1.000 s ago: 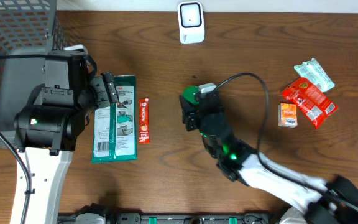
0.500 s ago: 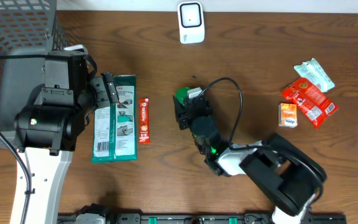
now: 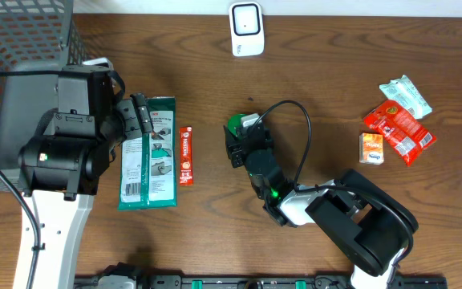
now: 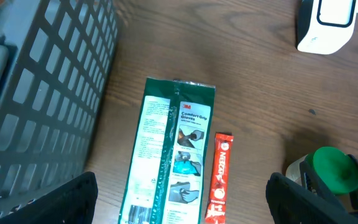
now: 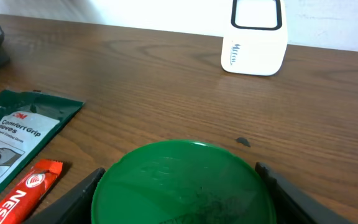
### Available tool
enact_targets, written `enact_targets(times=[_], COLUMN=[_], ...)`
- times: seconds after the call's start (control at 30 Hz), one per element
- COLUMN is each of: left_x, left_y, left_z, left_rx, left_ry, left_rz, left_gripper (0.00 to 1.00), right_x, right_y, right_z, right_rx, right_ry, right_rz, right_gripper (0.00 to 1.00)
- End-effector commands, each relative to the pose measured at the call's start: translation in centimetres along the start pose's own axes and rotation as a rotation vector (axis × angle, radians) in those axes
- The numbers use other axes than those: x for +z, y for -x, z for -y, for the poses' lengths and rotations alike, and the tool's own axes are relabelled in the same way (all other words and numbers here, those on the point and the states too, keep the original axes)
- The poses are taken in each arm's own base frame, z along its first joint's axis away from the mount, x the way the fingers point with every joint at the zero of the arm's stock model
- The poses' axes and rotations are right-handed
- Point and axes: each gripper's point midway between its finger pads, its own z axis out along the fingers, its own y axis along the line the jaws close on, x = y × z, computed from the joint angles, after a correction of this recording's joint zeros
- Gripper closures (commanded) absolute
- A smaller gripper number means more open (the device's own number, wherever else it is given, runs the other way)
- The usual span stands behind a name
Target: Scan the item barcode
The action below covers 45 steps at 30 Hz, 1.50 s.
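Overhead looks down; wrist views share scanner (image 4: 325,25)

A dark brown wooden table (image 3: 335,64) carries a white boxy plastic scanner (image 3: 246,29) at its far edge. Left of the scanner and nearer the robot lies a flat green plastic glove packet (image 3: 157,168). A slim red sachet stick (image 3: 185,156) lies just beside the packet, on the scanner's side. Well right of the scanner sit a small orange carton (image 3: 371,148), a red foil pouch (image 3: 398,128) and a pale green crinkled wrapper (image 3: 405,95), close together.
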Motion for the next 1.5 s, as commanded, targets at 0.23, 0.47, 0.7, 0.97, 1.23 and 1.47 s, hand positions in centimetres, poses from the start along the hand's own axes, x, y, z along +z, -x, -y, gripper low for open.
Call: enact_targets(times=[0.23,0.47,0.7,0.97,1.23,1.47], left_x=[0.0,0.0,0.0,0.0,0.0,0.0], left_y=[0.2,0.2,0.2,0.2,0.2,0.2], left_z=[-0.2,-0.2,-0.2,-0.2,-0.2,-0.2], left_rx=[-0.011,-0.011,-0.011,-0.011,-0.011,-0.011], left_ry=[0.009,0.009,0.009,0.009,0.009,0.009], left_rz=[0.006,0.006,0.006,0.006,0.006,0.006], left_gripper=[0.13,0.13,0.13,0.13,0.13,0.13], right_x=[0.4,0.2,-2.1,-4.8,-7.5,-6.8], right_y=[1.0,2.1,7.0,10.6,12.6,8.5], right_z=[0.2,0.2,0.4,2.4,2.9,1.3], right_rx=[-0.002,0.009,0.010,0.160,0.308,0.317], right_ry=[-0.018,-0.016,-0.015,-0.029,0.045,0.049], right_rz=[0.026,0.050,0.051,-0.326,-0.696,-0.861], right_gripper=[0.01,0.01,0.01,0.01,0.01,0.01])
